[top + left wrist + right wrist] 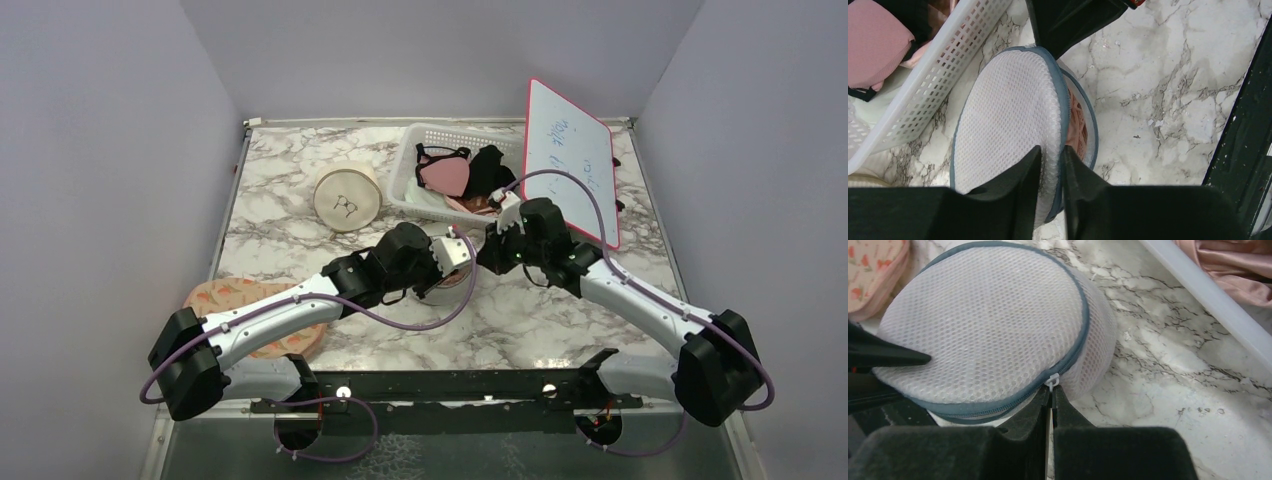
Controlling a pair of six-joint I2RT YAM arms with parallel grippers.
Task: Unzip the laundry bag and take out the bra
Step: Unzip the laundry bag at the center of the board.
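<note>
Slippage is the main risk here. The laundry bag (983, 325) sits on the counter (1168, 370) between the two arms, just beside the white basket (933, 80). The right tool (1052, 392) is clenched on the small white zip pull (1051, 381) at the bag's near rim. The left tool (1051, 155) grasps the edge of the mesh top, its fingers almost together on the fabric. The zip looks partly undone: a gap shows along one side, with peach fabric, probably the bra (1077, 127), inside. The pull is tiny and smooth, so it could slide out of the pinch if the right arm tugs off the line of the curved zip ring. The soft bag may also drag or fold instead of unzipping should the left hold give, and mesh could snag in the teeth.
</note>
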